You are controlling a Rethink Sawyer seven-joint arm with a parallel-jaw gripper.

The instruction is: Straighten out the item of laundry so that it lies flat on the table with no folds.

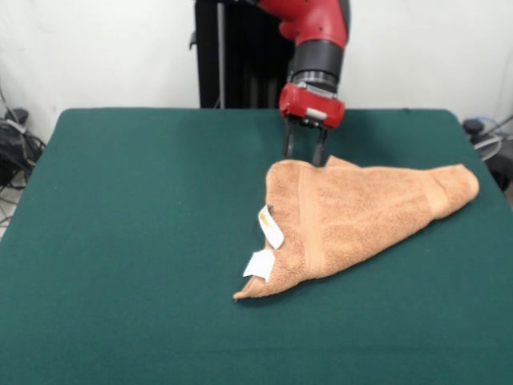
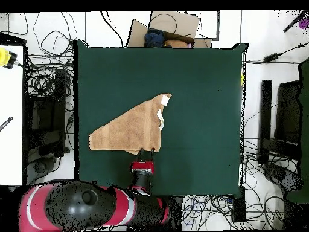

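Note:
The orange-tan towel (image 1: 353, 216) lies on the dark green table (image 1: 136, 241), folded over into a rough triangle, with two white tags (image 1: 270, 228) at its left edge. In the overhead view the towel (image 2: 130, 130) sits left of the table's (image 2: 199, 78) middle, near the robot's side. My gripper (image 1: 304, 156) hangs at the towel's far edge with its two fingers apart. The fingertip on the right in the front view is at the towel's rim and the one on the left there is over bare cloth. The gripper also shows in the overhead view (image 2: 147, 151) at the towel's lower edge.
The robot's black pedestal (image 1: 232, 56) stands behind the table. In the overhead view a cardboard box (image 2: 166, 30) lies beyond the far edge, cables (image 2: 48, 109) and dark equipment (image 2: 280, 121) flank both sides, and a white table (image 2: 11, 115) stands at the left.

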